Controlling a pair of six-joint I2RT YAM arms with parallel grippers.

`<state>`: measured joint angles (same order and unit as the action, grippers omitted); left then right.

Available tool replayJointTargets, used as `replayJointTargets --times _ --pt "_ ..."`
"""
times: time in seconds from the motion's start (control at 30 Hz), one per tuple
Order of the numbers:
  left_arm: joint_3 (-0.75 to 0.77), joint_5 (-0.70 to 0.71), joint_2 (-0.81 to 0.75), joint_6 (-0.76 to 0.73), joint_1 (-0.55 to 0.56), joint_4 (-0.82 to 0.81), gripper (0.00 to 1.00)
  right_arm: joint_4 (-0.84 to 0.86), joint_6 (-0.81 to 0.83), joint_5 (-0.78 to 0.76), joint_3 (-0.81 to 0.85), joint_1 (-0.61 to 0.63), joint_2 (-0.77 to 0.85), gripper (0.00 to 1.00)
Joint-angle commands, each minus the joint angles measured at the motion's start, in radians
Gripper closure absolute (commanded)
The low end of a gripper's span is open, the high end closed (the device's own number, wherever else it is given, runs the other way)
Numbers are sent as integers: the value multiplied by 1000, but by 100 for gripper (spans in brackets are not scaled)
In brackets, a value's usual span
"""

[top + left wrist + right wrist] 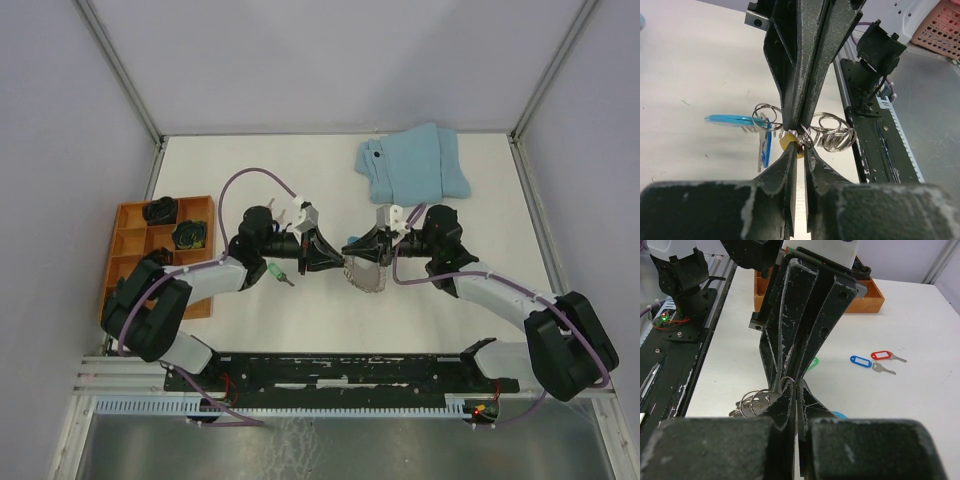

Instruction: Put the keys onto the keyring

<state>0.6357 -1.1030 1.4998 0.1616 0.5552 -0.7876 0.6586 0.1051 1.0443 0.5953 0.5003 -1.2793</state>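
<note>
The left end effector [799, 152], nearly closed on a yellow-tagged silver key [788, 143], meets the right end effector [795, 390], pressed together on silver split rings [832, 134] beside the grey beaded-wire, blue-sectioned keyring [725, 119]; red-tagged key [880, 355] and blue-tagged key [860, 361] lie apart, seemingly unthreaded.

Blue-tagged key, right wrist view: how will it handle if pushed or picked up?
The blue-tagged key lies flat, so it probably slides, not rolls. Thin and small: likely light, awkward to pinch off the table. Lifted by one end, the other probably dangles.
</note>
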Motion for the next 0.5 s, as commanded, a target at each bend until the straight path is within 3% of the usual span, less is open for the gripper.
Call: replayJointTargets --times 0.0,0.17,0.47 --pt "-38 88 -80 16 36 -62 80 134 -4 -25 15 25 13 100" --pt "-121 225 -204 -84 35 -8 71 -30 78 -69 26 26 50 99" --pt "-193 317 -311 -92 41 -35 65 -80 87 -81 39 25 38 99"
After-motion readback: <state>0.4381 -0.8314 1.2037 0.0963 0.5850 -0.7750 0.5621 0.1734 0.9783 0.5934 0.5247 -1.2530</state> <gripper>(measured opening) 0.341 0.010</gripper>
